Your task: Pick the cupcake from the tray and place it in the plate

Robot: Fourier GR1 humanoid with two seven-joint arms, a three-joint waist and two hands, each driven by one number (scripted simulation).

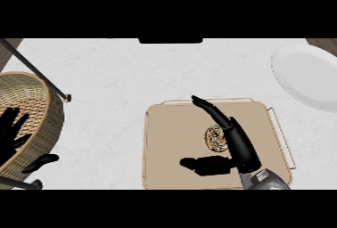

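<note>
On the white counter (105, 75), in the tan tray (170, 129), the cupcake (215, 137) is sitting just left of the right hand (238, 143) and its outstretched fingers. The left hand (12, 130) is resting open, well apart.

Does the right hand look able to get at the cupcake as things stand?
Probably yes: the right hand is open over the tray, the cupcake lies right beside its fingers, and nothing stands between them.

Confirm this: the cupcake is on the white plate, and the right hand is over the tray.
Not quite. The head view shows the cupcake on the tray, not on the white plate. The right hand is over the tray.
</note>
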